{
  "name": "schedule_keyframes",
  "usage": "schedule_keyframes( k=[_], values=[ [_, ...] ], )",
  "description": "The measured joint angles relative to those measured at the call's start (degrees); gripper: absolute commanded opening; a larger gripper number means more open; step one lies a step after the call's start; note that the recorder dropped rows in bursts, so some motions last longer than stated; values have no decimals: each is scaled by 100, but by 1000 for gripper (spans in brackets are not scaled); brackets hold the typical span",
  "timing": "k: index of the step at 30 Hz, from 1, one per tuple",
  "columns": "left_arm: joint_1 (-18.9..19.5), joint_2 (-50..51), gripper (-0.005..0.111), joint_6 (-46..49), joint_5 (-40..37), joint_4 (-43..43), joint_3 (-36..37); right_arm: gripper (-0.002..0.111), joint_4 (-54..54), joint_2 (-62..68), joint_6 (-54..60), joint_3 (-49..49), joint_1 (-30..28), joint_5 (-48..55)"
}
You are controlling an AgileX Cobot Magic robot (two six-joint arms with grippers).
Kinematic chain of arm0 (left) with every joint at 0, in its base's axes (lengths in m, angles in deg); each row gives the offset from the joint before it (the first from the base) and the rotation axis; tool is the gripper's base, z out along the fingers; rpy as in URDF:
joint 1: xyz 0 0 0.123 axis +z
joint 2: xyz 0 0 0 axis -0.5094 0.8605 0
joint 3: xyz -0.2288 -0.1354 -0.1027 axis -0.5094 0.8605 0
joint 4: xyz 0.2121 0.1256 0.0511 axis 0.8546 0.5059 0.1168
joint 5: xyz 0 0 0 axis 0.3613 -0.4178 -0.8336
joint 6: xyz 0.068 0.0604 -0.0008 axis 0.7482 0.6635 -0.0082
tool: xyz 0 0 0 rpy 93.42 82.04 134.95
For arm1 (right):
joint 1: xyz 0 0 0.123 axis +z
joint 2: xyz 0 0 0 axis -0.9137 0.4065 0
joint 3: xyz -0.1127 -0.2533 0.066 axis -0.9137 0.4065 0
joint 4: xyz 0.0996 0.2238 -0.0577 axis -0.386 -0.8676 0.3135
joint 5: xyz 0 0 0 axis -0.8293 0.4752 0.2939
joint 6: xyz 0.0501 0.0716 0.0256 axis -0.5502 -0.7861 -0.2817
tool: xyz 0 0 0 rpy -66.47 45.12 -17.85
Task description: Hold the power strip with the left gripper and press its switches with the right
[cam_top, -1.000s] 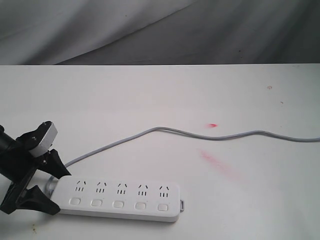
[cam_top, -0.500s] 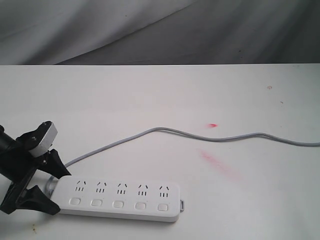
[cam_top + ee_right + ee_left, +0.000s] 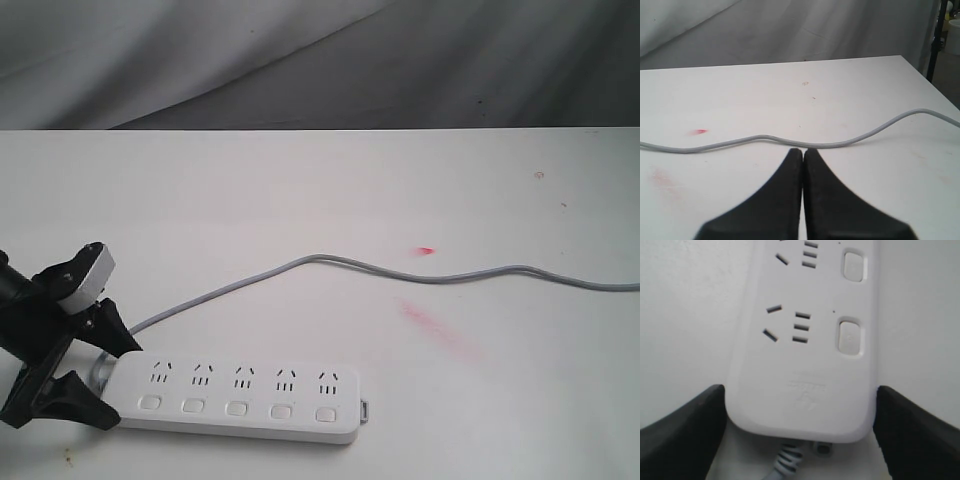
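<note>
White power strip (image 3: pixel 235 395) lies at the near left of the table (image 3: pixel 300 190), its left end clamped between the left gripper (image 3: pixel 120 383) fingers. Grey cord (image 3: pixel 330 262) trails right. Right gripper (image 3: pixel 802 152), fingers pressed together, points toward the cord.

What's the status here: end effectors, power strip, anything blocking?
Left end effector clamps long flat white plastic power strip at cord end. Right end effector shut, by thin grey cord, off the strip. Five white buttons unobstructed.
</note>
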Motion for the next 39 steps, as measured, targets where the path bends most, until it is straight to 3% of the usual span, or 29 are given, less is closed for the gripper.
schedule_keyframes(
  k=[16,18,20,22,28,32,39],
  values=[
    [0,0,65,0,0,0,0,0,0,0,0,0,0,0],
    [0,0,73,0,0,0,0,0,0,0,0,0,0,0],
    [0,0,95,0,10,0,0,0,0,0,0,0,0,0],
    [0,-2,105,-13,-73,70,0,0,0,0,0,0,0,0],
    [0,-50,105,-1,-142,151,12,0,0,0,0,0,0,0],
    [-4,-490,105,-50,309,441,60,0,0,0,0,0,0,0],
    [-4,-2270,104,-73,402,398,83,0,0,0,0,0,0,0]
  ],
)
